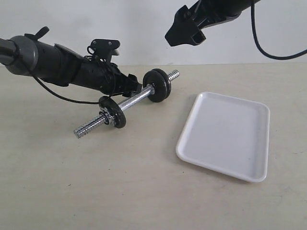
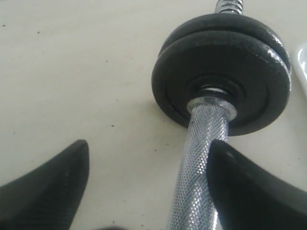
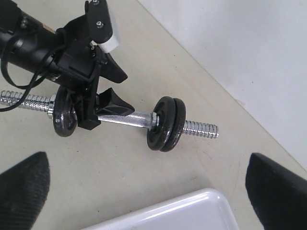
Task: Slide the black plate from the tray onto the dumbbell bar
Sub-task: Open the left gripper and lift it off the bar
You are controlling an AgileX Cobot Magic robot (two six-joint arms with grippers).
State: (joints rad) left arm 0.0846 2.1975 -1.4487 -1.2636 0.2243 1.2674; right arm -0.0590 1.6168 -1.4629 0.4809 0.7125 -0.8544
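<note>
Our left gripper [image 2: 148, 153] stands open around the knurled chrome dumbbell bar [image 2: 204, 129]; our right gripper [image 1: 184, 42] hangs open above the tabletop [image 1: 96, 182].

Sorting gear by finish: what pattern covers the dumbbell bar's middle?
The dumbbell bar shows fine cross-hatched knurling on chrome; left wrist view best.

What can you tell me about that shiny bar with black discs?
The dumbbell bar is a chrome rod, knurled in the middle, threaded at both ends. It lies on the table, propped on its black discs: two together at one end, one near the other. The left gripper straddles its middle, jaws open.
</note>
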